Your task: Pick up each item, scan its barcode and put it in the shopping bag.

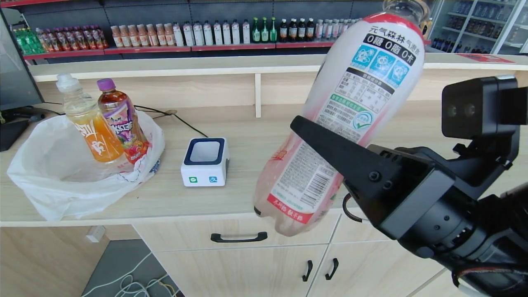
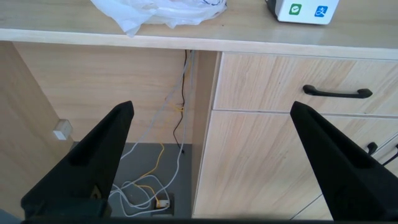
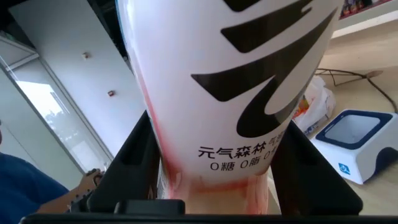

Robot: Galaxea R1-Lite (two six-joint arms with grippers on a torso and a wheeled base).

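The right gripper [image 3: 217, 124] holds a large pink-and-white plastic drink bottle [image 1: 350, 107] off the tabletop, its black fingers [image 1: 338, 152] closed on the bottle's lower half, one on each side. The bottle is tilted, base low and towards the robot, neck up and away. Its printed label, with the barcode near the base, faces the head camera. It hangs over the front edge of the pale wooden tabletop [image 1: 247, 123], to the robot's right of a small white box scanner with a dark blue rim [image 1: 205, 161].

Left of the scanner, a crumpled white plastic shopping bag [image 1: 53, 169] lies open on the tabletop. Two bottles lean together in it, touching: an orange drink bottle with a clear cap [image 1: 88, 119] and a reddish tea bottle with a purple cap [image 1: 123, 119].

The left gripper [image 2: 211, 109] sits low, in front of the cabinet below the tabletop. Its fingers are spread wide with nothing between them, and they point towards a drawer with a black handle [image 2: 337, 93].
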